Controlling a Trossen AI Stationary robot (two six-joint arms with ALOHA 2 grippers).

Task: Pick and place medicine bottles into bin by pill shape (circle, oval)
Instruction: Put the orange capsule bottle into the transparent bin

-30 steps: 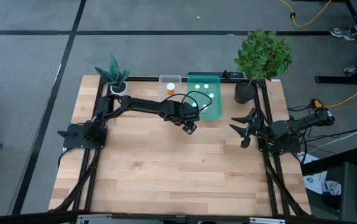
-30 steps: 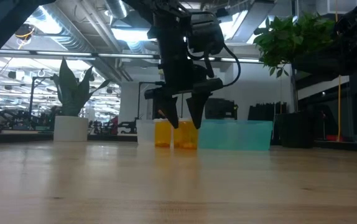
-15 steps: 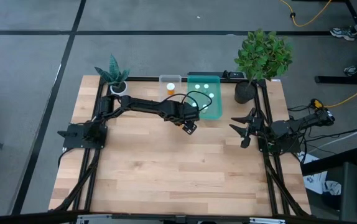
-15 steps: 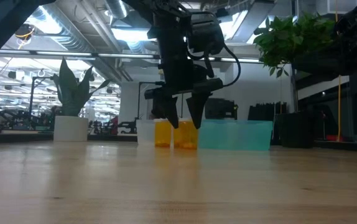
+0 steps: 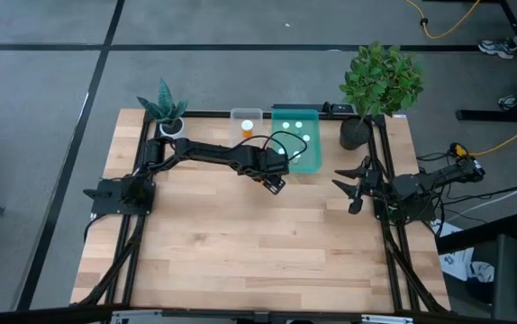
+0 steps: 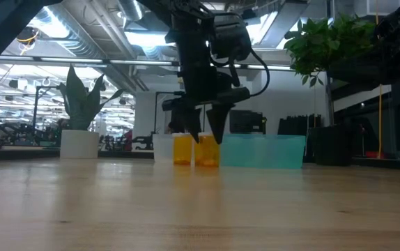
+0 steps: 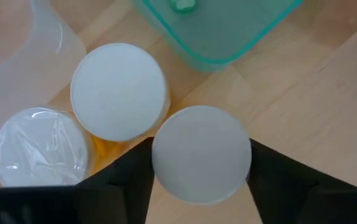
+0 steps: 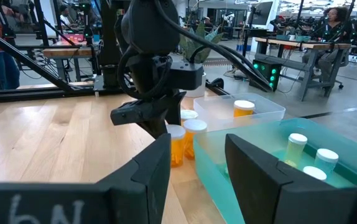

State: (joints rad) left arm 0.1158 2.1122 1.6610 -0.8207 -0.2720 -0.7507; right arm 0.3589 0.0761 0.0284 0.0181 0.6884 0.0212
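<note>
Left gripper (image 7: 201, 180) straddling upright orange bottle (image 7: 201, 154), fingers closing either side, grip unconfirmed; teal bin (image 5: 298, 144) at 1 o'clock, nearer than right arm.

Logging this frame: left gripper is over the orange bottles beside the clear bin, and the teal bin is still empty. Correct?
Not quite. The teal bin is not empty: the high view shows several white-capped pale bottles inside it. The rest stands: the left gripper is over the orange bottles beside the clear bin.
</note>
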